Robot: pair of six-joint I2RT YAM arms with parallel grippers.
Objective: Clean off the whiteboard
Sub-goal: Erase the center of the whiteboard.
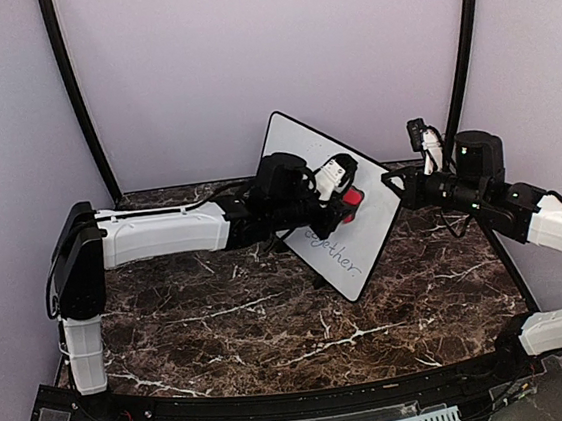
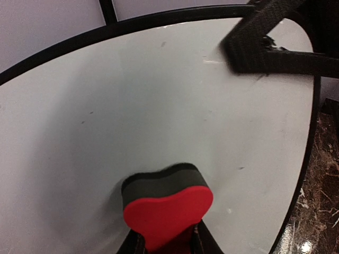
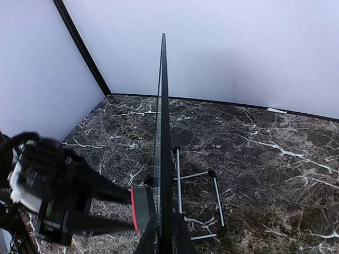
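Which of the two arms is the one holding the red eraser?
The left gripper: it is shut on the red eraser, held against the whiteboard. The right gripper holds no eraser; it clamps the whiteboard's edge.

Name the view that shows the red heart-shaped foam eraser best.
Left wrist: the red heart-shaped foam eraser is close up, red face and dark felt visible. Top external shows a small red patch; right wrist shows its thin edge.

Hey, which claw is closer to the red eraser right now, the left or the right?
Left. The left claw is shut on the red eraser, pressing it against the whiteboard. The right claw sits apart, clamping the board's edge.
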